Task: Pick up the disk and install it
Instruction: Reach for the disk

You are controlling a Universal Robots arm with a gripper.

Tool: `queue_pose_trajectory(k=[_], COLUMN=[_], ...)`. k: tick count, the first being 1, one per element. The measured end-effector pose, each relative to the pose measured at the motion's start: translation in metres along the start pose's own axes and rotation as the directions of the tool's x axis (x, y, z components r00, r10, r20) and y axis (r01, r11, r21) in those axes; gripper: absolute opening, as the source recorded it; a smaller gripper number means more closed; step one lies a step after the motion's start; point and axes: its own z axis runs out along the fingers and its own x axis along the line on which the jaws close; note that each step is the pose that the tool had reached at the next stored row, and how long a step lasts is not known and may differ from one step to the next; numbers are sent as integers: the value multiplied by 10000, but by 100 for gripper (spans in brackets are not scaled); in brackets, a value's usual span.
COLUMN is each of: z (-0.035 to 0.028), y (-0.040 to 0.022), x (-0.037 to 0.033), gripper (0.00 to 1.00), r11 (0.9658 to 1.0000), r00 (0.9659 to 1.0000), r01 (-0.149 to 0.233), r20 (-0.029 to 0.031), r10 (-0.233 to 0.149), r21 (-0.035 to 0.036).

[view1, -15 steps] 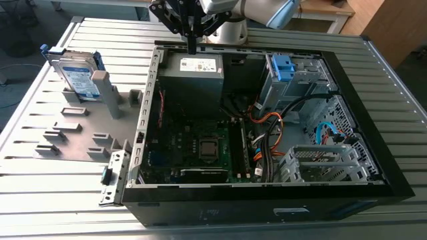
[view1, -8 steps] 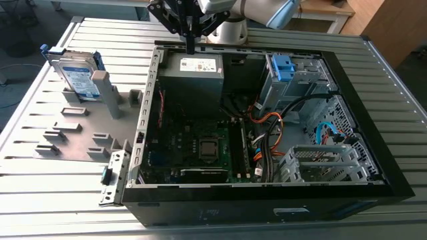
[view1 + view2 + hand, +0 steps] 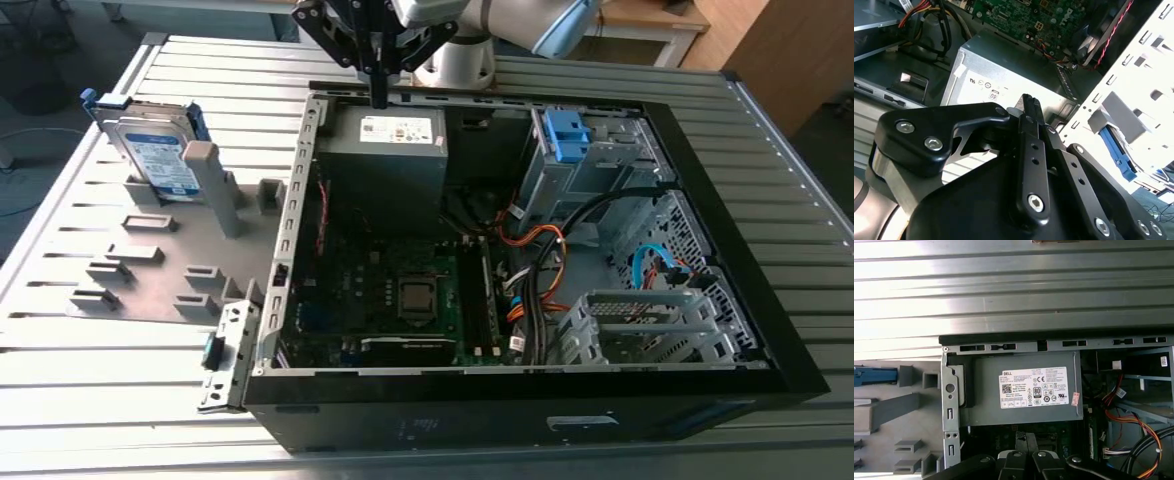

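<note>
One claw (image 3: pixel 379 98), empty | exterior view: I see it over the power supply (image 3: pixel 387 150); hard disk (image 3: pixel 151 150) on edge in grey fixture (image 3: pixel 147 260), well apart toward the exterior view's left | second wrist view: tips meet | first wrist view: supply beneath claw | hard disk judged stiff, dense, shock-fragile; grip its blue-railed sides.

- We saw the disk (image 3: pixel 150 152) as silver, with a white-and-blue label and blue rails.
- The gripper (image 3: pixel 379 96) was black.
- The power-supply box (image 3: pixel 387 170) was grey, its sticker (image 3: pixel 1034 386) white with black print.
- The bench (image 3: pixel 787 180) was silvery and striped with ridges.
- We noted a green motherboard (image 3: pixel 387 300) and orange cables (image 3: pixel 531 238).
</note>
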Motion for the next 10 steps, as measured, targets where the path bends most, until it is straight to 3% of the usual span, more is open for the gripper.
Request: queue_pose_trajectory(k=[10], z=[-1], y=[-2], x=[29], gripper=[11], r11=[10000], r00=[10000], r01=[0], r20=[0], r10=[0], r21=[0])
